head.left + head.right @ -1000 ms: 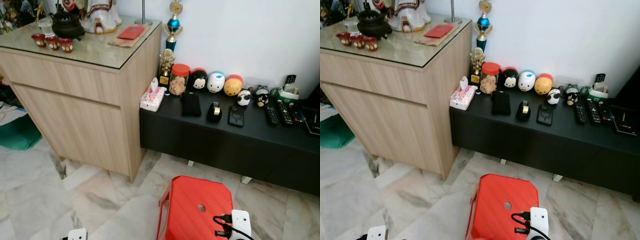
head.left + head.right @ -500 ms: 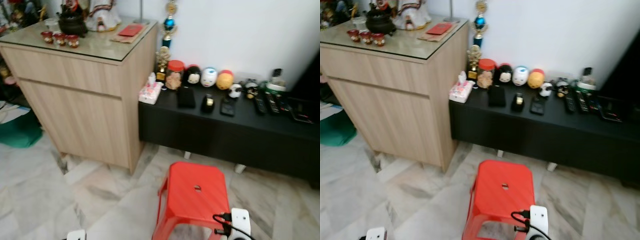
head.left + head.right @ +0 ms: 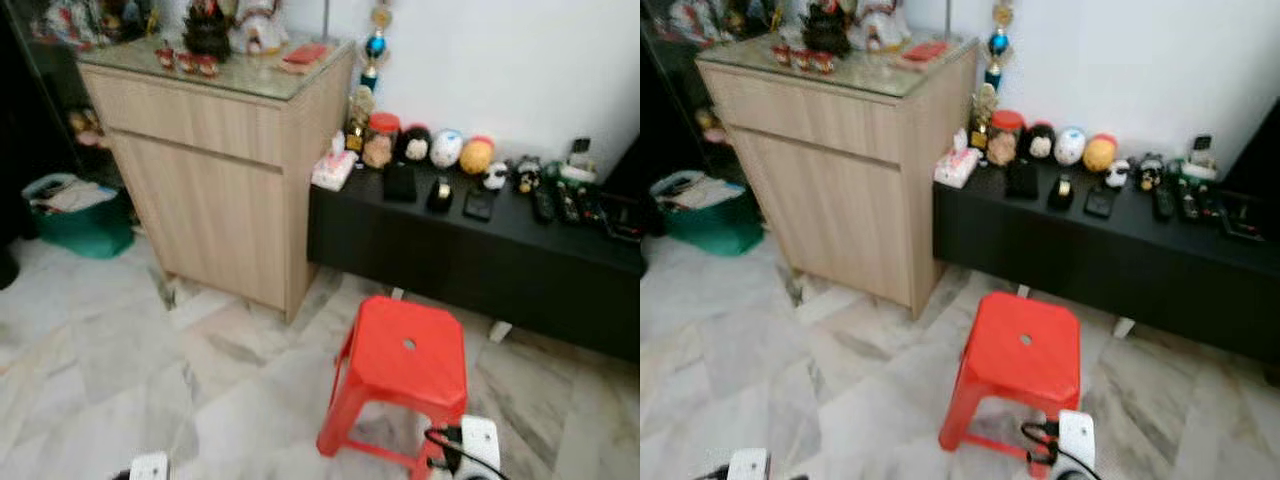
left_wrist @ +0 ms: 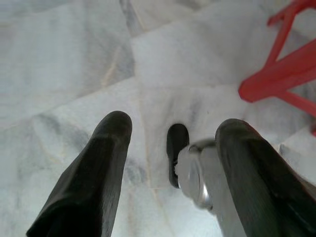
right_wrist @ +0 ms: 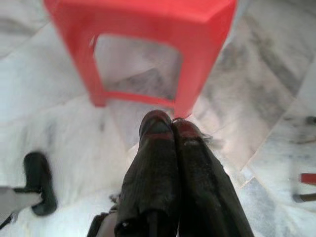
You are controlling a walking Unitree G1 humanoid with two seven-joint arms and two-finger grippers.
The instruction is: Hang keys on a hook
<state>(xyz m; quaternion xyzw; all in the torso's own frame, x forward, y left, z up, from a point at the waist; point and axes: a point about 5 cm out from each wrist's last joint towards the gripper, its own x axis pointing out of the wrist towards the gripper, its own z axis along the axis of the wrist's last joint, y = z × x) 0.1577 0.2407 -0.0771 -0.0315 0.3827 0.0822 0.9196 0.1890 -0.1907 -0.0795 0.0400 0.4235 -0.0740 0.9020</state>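
We walk with both arms hanging low over the grey-veined marble floor (image 3: 90, 340). Our left gripper (image 4: 168, 163) hangs with fingers spread and empty; our right gripper (image 5: 170, 131) has fingers pressed together, near the red plastic stool (image 3: 405, 370). We cannot make out keys or a hook.

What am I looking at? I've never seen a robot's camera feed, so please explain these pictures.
A walking humanoid robot; each arm ends in a two-fingered pincer. The two wide pictures come from its head, looking down at a red stool, a wooden cabinet and a low black bench carrying round toys and remotes. The other two come from its wrists: the left pincer hangs open over marble floor, the right pincer is shut near the stool; whether it grips anything, I cannot tell.
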